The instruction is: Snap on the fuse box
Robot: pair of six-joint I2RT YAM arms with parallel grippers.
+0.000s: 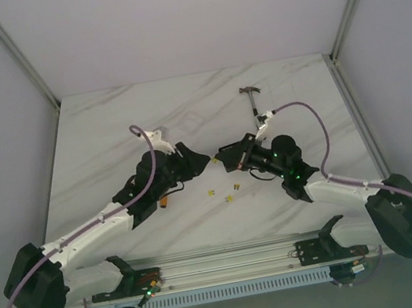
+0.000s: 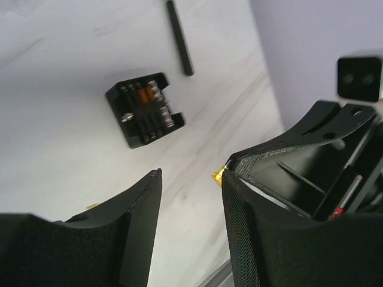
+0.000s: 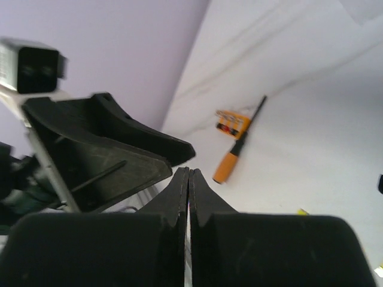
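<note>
The fuse box [image 2: 145, 109] lies on the white table, black and square, with no lid on it and orange fuses in its slots. It is beyond my left gripper [image 2: 191, 176], which is open with bare table between its fingers. My right gripper [image 3: 188, 170] is shut, fingers pressed together. A small yellow fuse [image 2: 218, 174] sticks out at its tip, right beside the left gripper's finger. From above, the left gripper [image 1: 201, 161] and the right gripper [image 1: 221, 159] meet tip to tip at mid-table, with the yellow fuse [image 1: 212, 161] between them. The box itself is hidden from above.
Loose yellow fuses [image 1: 227, 196] lie in front of the grippers. An orange-handled screwdriver [image 3: 230, 161] and a small orange block [image 3: 233, 124] lie under the left arm. A hammer [image 1: 250, 98] lies at the back right. A faint clear square [image 1: 193, 119] lies behind the grippers.
</note>
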